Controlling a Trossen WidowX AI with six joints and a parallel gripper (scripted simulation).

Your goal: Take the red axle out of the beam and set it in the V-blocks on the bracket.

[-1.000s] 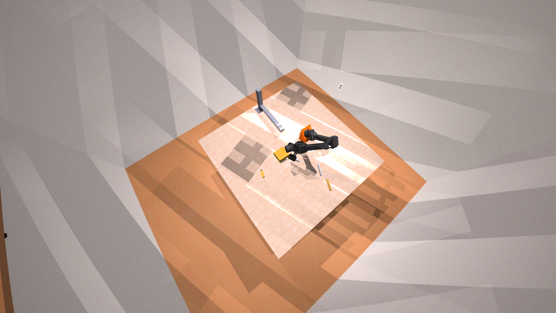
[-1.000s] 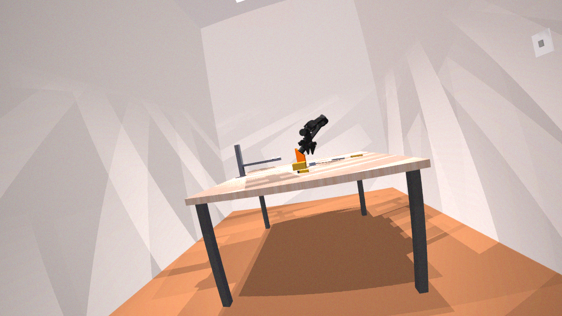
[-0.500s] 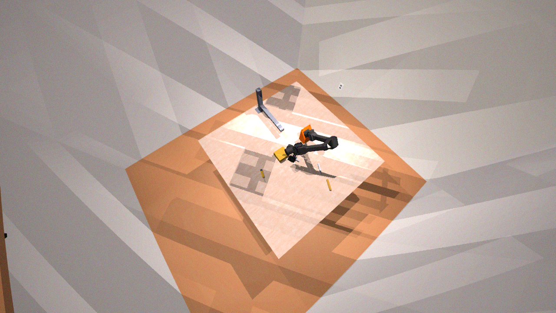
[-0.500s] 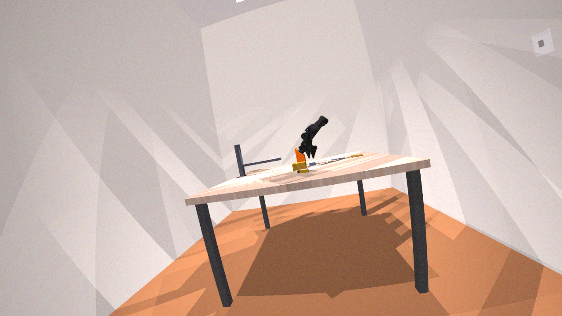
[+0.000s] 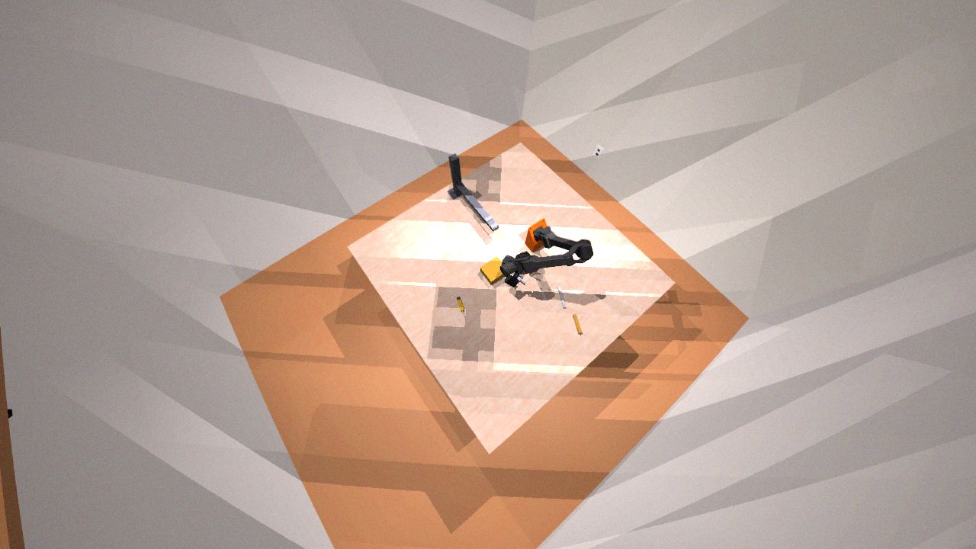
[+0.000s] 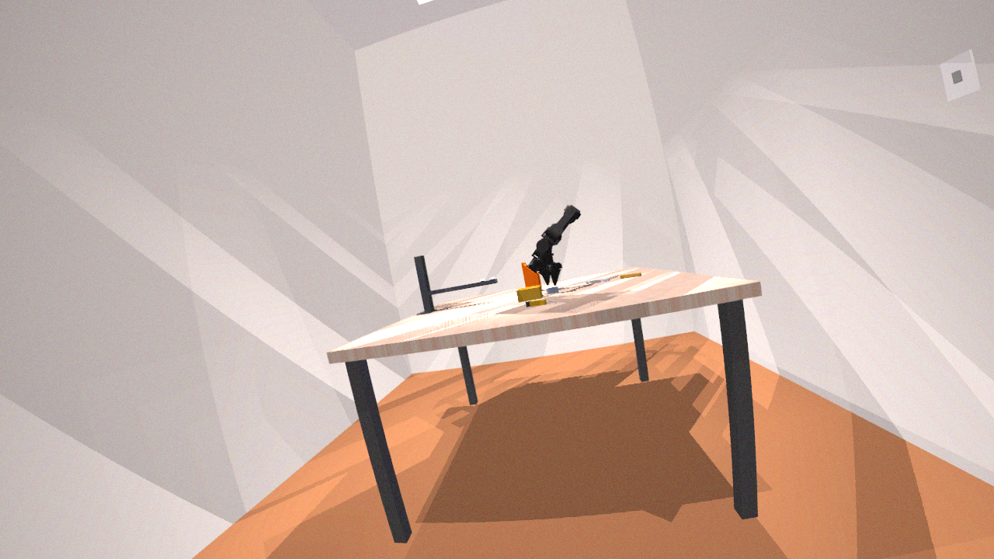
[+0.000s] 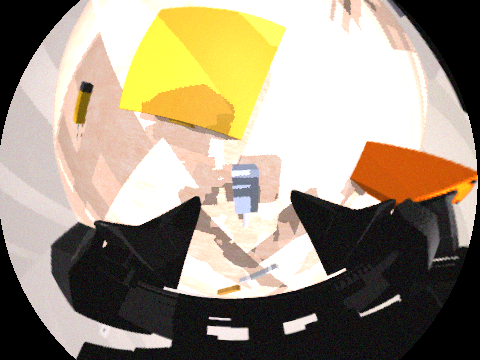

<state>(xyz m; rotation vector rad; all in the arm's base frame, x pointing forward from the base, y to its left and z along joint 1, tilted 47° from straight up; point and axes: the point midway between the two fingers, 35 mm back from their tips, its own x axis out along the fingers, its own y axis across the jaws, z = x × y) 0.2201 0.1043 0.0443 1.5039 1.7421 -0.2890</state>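
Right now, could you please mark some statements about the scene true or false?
1. The black two-fingered tool is closed on the yellow block. False: it is open and holds nothing.
2. The small blue-grey block appears between the fingertips in the wrist view. True.
3. The dark upright post stands on the floor. False: it stands on the wooden table.
4. The orange base is on that table. True.
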